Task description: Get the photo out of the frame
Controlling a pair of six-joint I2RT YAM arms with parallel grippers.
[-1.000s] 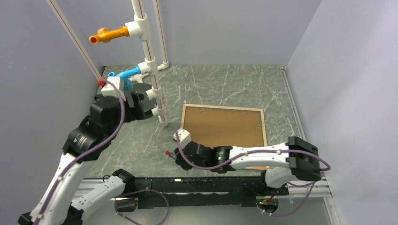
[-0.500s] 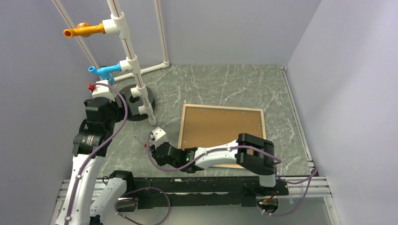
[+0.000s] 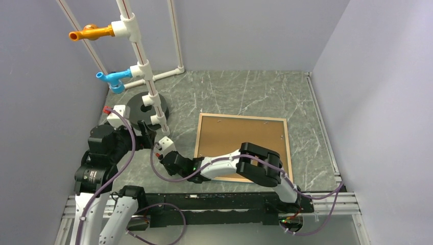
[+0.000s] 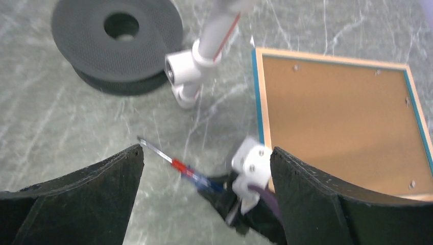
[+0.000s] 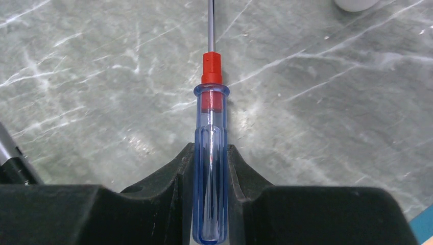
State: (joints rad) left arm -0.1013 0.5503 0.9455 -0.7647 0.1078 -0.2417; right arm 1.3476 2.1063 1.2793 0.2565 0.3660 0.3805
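Note:
The frame [image 3: 240, 118] lies face down right of centre, its light wood rim around a brown backing board [image 3: 242, 140]. The photo is hidden under the board. In the left wrist view the frame's turquoise edge [image 4: 259, 97] shows. My right gripper [image 3: 166, 157] reaches left past the frame's near-left corner. It is shut on a screwdriver [image 5: 210, 153] with a clear blue handle, red collar and steel shaft pointing away over the marble. My left gripper [image 4: 207, 150] is open and empty, above the screwdriver [image 4: 178, 166]; in the top view it [image 3: 145, 133] hovers just left of the right gripper.
A white pipe stand [image 3: 145, 87] with an orange fitting [image 3: 92, 33] and a blue fitting [image 3: 115, 79] rises from a black disc base [image 4: 117, 35] at the back left. Grey walls enclose the table on three sides.
The right gripper has swung left with the screwdriver, away from the frame. The pipe stand shifted left. The left gripper has pulled back from the stand toward the near side.

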